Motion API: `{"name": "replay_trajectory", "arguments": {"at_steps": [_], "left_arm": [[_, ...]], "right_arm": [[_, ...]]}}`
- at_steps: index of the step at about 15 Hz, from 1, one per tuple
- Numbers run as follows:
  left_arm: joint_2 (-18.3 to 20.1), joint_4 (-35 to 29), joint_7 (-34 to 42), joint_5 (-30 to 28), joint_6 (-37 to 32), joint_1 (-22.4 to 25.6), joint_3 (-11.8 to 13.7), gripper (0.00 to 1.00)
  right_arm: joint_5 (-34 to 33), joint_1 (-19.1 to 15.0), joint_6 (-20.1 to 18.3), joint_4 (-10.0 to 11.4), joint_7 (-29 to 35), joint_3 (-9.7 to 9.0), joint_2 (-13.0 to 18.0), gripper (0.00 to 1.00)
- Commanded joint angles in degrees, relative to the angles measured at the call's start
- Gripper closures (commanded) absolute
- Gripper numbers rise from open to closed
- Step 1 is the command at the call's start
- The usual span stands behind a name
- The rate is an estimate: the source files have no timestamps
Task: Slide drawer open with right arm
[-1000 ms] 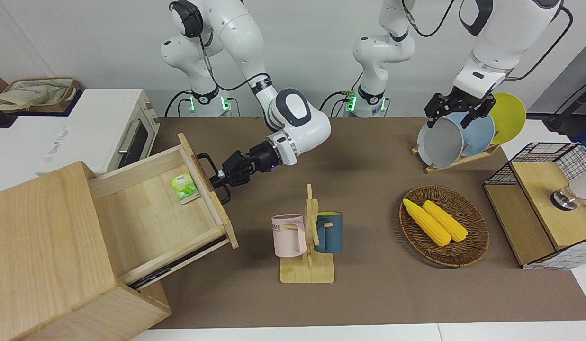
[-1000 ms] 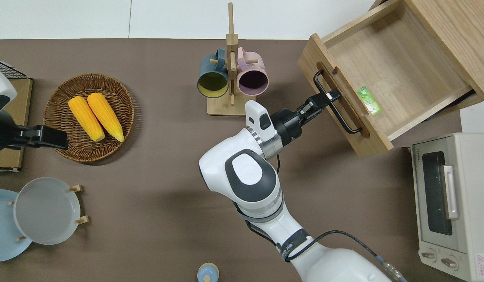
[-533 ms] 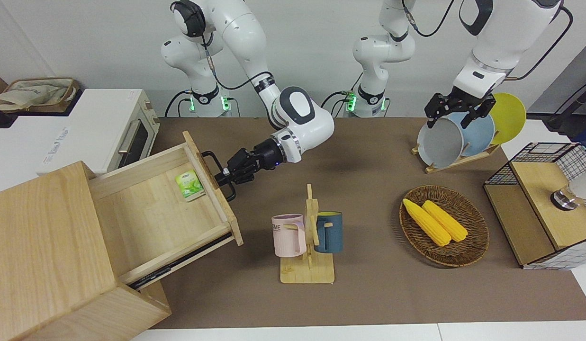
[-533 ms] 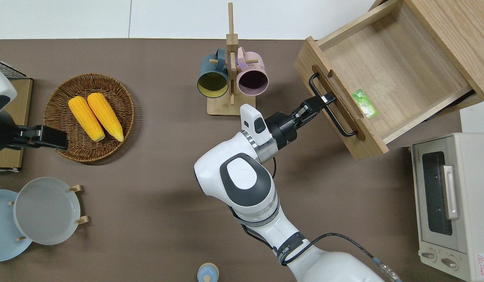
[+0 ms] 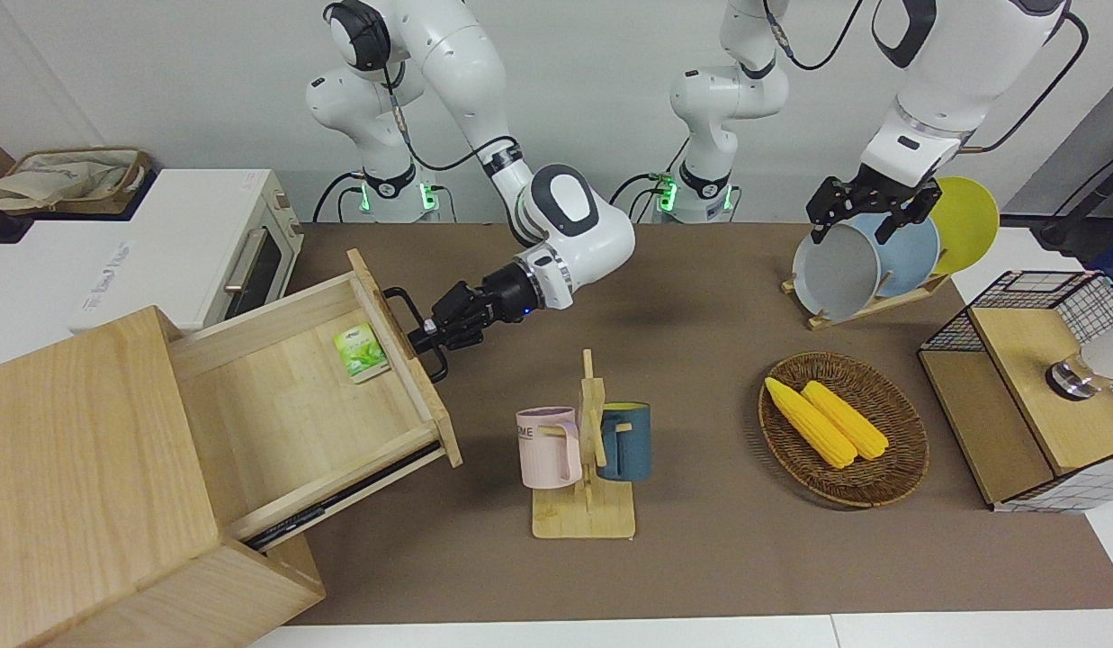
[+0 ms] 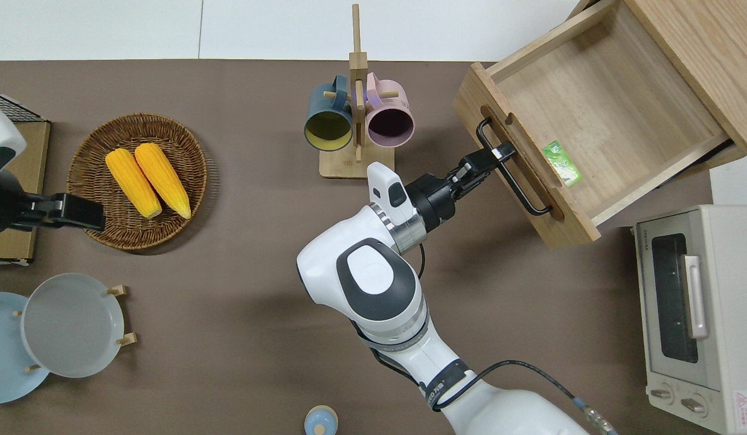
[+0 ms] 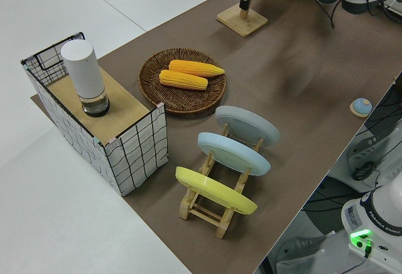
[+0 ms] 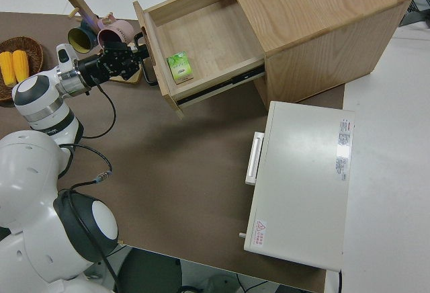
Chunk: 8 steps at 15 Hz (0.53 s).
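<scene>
The light-wood drawer point(image 5: 277, 405) of the big pale wooden box point(image 5: 79, 468) stands pulled far out; it also shows in the overhead view point(image 6: 615, 103) and the right side view point(image 8: 201, 34). A small green packet point(image 6: 561, 162) lies inside, against the front board. My right gripper point(image 5: 421, 339) is shut on the black bar handle point(image 6: 528, 194) on the drawer's front, near the bar's middle point(image 6: 500, 151). My left arm is parked, its gripper point(image 5: 866, 216) open.
A wooden mug rack point(image 5: 585, 450) with a pink and a blue mug stands close to the drawer's front corner. A white toaster oven point(image 6: 693, 308) sits beside the box, nearer to the robots. A basket of corn point(image 5: 844, 427), a plate rack point(image 5: 871, 256) and a wire-mesh cabinet point(image 5: 1033, 387) are at the left arm's end.
The drawer slid a little farther out with my right gripper on its handle, moving toward the left arm's end; the packet moved with it. Almost nothing moved in the last half second.
</scene>
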<state>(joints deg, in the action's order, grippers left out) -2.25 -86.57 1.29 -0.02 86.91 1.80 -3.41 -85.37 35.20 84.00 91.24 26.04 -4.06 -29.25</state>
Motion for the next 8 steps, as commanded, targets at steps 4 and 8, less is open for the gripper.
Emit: {"name": "replay_trajectory", "arguments": {"at_steps": [4, 8], "left_arm": [[-0.65, 1.49, 0.56, 0.98, -1.13, 0.22, -0.37, 0.01], [-0.65, 1.49, 0.56, 0.98, -1.13, 0.22, -0.37, 0.01]], "right_arm": [[-0.76, 0.58, 0.2, -1.06, -0.82, 0.11, -0.37, 0.011], [-0.41, 1.28, 0.2, -1.15, -0.12, 0.11, -0.64, 0.011]]}}
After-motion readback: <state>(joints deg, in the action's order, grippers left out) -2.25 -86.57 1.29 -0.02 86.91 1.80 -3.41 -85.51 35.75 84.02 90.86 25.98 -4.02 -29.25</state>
